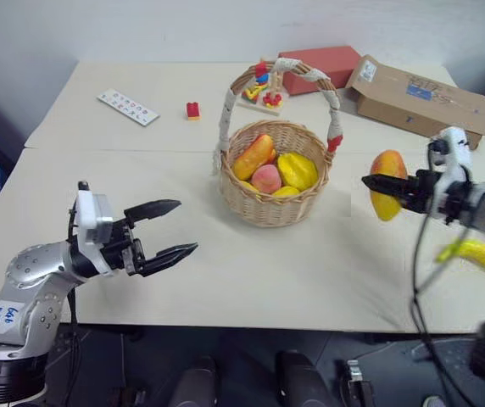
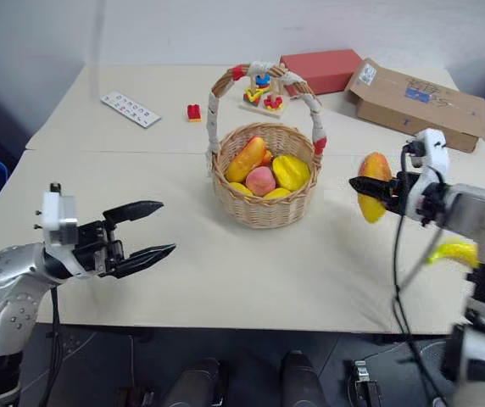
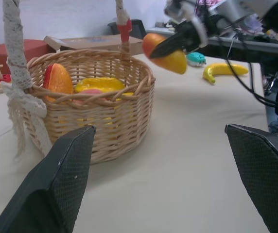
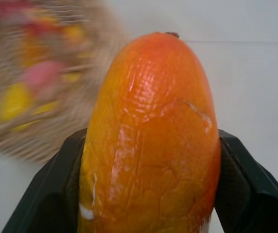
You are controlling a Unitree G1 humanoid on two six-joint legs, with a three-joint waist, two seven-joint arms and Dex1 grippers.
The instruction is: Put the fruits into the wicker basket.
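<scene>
The round wicker basket (image 1: pixel 270 199) stands mid-table with its white-wrapped handle (image 1: pixel 225 110) arching over it. Inside lie several fruits: an orange piece (image 1: pixel 253 156), a pink peach (image 1: pixel 266 178) and yellow pieces (image 1: pixel 298 170). My right gripper (image 1: pixel 380 184) is shut on an orange-yellow mango (image 1: pixel 387 196), held above the table to the right of the basket; both black fingers press its sides (image 4: pixel 151 141). A yellow banana (image 1: pixel 477 252) lies on the table at the right, under that arm. My left gripper (image 1: pixel 173 227) hangs open and empty to the left of the basket.
A brown cardboard box (image 1: pixel 416 95) and a red box (image 1: pixel 323 66) sit at the back right. A colourful wooden stacking toy (image 1: pixel 263 91) stands behind the basket, with a small red block (image 1: pixel 192 109) and a white strip (image 1: pixel 128 107) further left. A teal plug (image 3: pixel 196 58) lies near the banana.
</scene>
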